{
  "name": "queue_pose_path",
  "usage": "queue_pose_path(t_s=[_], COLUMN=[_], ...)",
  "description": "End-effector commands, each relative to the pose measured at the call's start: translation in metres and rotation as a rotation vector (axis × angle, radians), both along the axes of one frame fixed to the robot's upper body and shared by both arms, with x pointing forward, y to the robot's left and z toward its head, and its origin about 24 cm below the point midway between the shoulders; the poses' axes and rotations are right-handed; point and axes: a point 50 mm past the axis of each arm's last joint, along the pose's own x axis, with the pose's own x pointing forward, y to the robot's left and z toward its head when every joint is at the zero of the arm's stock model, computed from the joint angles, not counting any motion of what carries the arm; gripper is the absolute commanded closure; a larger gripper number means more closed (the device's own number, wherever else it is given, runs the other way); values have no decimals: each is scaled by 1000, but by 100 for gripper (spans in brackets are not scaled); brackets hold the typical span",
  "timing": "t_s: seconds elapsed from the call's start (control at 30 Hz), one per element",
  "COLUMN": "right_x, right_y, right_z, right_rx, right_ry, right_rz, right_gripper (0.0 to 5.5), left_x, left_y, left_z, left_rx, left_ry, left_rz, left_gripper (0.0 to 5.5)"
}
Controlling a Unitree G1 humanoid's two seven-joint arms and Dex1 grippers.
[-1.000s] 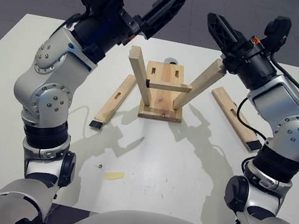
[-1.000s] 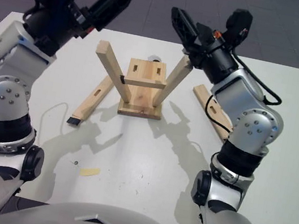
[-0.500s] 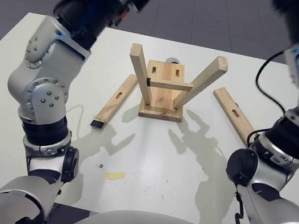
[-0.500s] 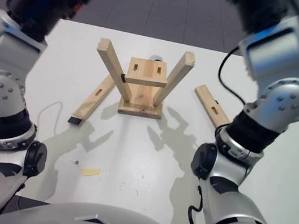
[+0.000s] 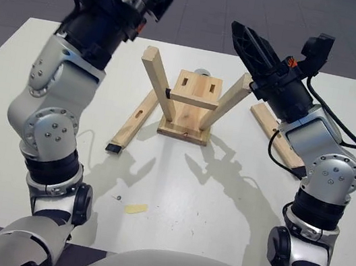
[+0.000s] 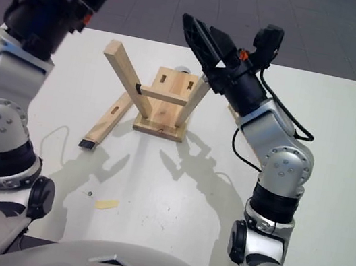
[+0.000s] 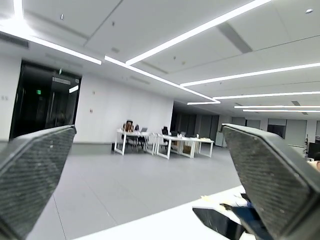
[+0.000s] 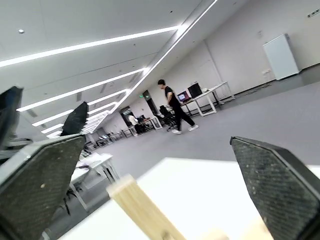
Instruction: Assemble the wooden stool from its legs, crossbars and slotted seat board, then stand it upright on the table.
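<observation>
**Stool half built, two legs to go**

Upside down near the middle of the bench's (image 5: 174, 194) far edge: seat board (image 5: 184, 122), two upright legs (image 5: 159, 83) slotted in, crossbar (image 5: 194, 99) between them. Flat on either side: loose legs (image 5: 136, 119). Probably next: lift one and press it into a free slot. Right gripper (image 6: 197, 27) spread wide, empty, just beside one upright leg's top. Left gripper (image 7: 150, 165) spread wide, empty, raised high.
</observation>
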Motion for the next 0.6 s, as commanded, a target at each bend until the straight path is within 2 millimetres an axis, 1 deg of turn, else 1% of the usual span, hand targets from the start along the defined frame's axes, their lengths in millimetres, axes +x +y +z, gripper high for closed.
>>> queue_pose_path(t_s=[0.03, 0.17, 0.23, 0.37, 0.43, 0.5, 0.53, 0.57, 0.6], right_x=[3, 9, 11, 13, 14, 13, 14, 16, 20], right_y=[-6, -13, -21, -28, -29, -28, -28, -26, -20], right_z=[-34, 5, 21, 50, 77, 98, 103, 102, 92], right_rx=[-4, 166, 205, 256, 291, 303, 308, 297, 266], right_ry=[173, 71, 30, -47, -138, -219, -238, -232, -196], right_rz=[-57, -84, -98, -117, -123, -122, -123, -128, -126], right_gripper=[12, 12, 12, 12, 12, 12, 12, 12, 12], left_x=[3, 19, 22, 23, 25, 25, 25, 25, 26], left_y=[-1, 22, 27, 24, 22, 22, 24, 26, 29], left_z=[-7, -1, 1, 0, -3, -3, -3, -3, -3], left_rx=[17, 52, 60, 79, 77, 77, 76, 76, 73], left_ry=[26, 17, 8, 2, 9, 11, 11, 11, 15], left_rz=[27, 214, 238, 228, 222, 226, 231, 244, 257], left_gripper=[10, 10, 10, 10, 10, 10, 10, 10, 10])
